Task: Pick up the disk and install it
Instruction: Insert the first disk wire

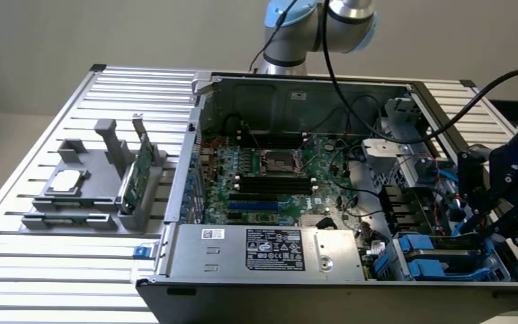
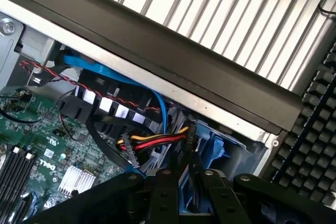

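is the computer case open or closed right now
Open: the computer case has no side panel on, its motherboard lies exposed, and the gripper is at its drive-bay corner.

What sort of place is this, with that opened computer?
Probably a robotics lab or test bench for computer assembly: a robot arm works at an open computer case on a slatted metal table, with a grey parts fixture beside it.

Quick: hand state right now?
Hand: cannot be told whether open or closed; it is close to the blue carrier inside the case.
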